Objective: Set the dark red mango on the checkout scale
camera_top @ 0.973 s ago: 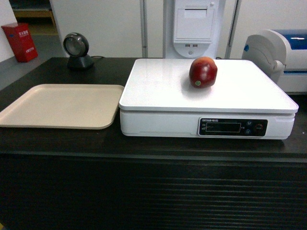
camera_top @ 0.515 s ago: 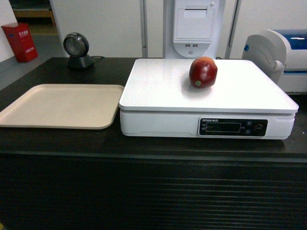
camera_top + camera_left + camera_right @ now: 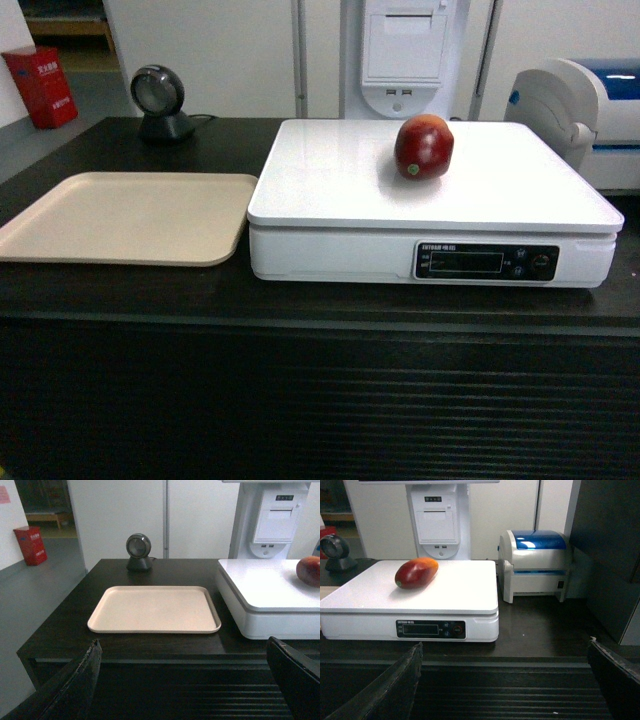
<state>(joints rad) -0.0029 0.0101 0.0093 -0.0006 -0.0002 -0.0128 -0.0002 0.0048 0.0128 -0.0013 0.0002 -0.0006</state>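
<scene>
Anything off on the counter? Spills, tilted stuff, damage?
Nothing stands out. The dark red mango lies on its side on the scale platter, the beige tray sits flat beside it, and no spills show on the checkout.

The mango (image 3: 423, 147) lies on the scale (image 3: 330, 180), which stands on the checkout (image 3: 300, 310) right of a tray (image 3: 125, 218).

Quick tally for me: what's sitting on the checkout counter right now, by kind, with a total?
Dark red mango: 1, lying on the scale platter
White scale: 1
Beige tray: 1
Round barcode scanner: 1
White and blue printer: 1
Total: 5
</scene>
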